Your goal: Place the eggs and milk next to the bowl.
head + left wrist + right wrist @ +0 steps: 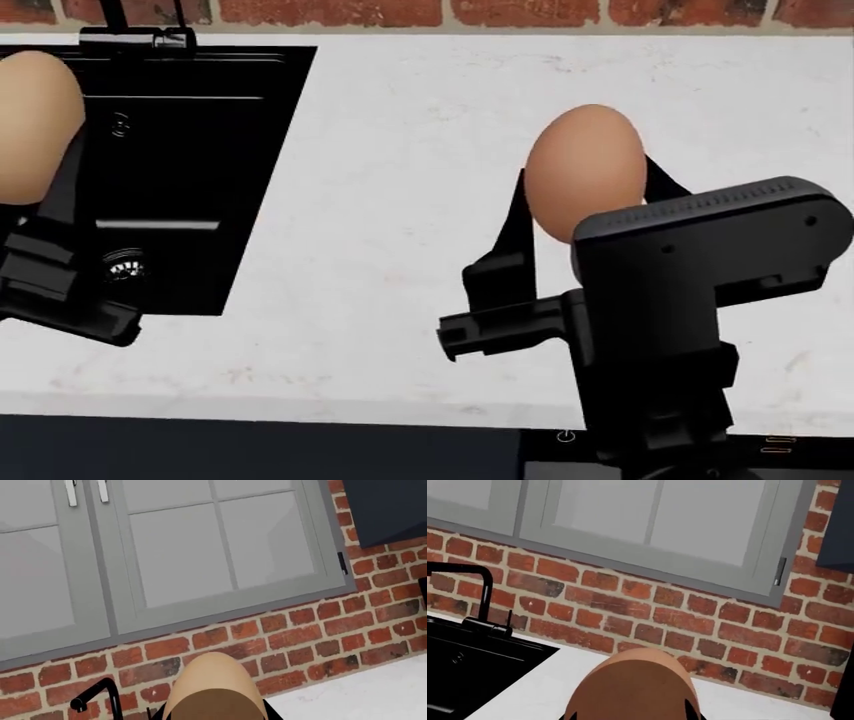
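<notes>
Both eggs are held up above the white counter (441, 120). My left gripper (30, 175) is shut on the lighter tan egg (34, 120) at the left edge of the head view, over the black sink. My right gripper (587, 205) is shut on the redder brown egg (587, 165) over the middle of the counter. Each wrist view shows its egg close up between the black fingers: the tan egg (212, 685) and the brown egg (634, 685). The milk and the bowl are out of view.
A black sink (200, 150) with a drain (123, 265) is set into the counter at the left, its black faucet (484, 597) at the back. Behind stands a red brick wall (627, 610) with a grey window (200, 555). A dark cabinet (387, 510) hangs at the right.
</notes>
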